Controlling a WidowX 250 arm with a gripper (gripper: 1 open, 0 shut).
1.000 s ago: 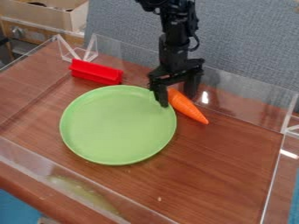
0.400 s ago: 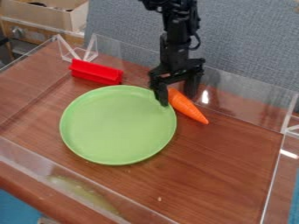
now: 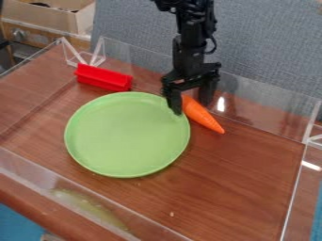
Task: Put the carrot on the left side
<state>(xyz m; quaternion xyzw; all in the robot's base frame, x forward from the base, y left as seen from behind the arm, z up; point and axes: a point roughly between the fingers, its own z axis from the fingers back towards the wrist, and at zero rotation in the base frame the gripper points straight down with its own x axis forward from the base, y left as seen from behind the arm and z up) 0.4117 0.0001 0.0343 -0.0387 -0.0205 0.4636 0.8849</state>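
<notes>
The orange carrot (image 3: 205,118) lies on the wooden table, just right of the green plate (image 3: 126,134), its tip pointing down-right. My black gripper (image 3: 185,102) points straight down over the carrot's thick upper-left end, low to the table. Its fingers stand open, one over the plate's right rim and one at the carrot's thick end. The carrot's green stub is hidden behind the fingers. Nothing is gripped.
A red rectangular block (image 3: 102,76) lies at the back left. Clear plastic walls (image 3: 270,94) ring the tabletop. Bare wood (image 3: 239,179) stretches to the right and in front of the plate.
</notes>
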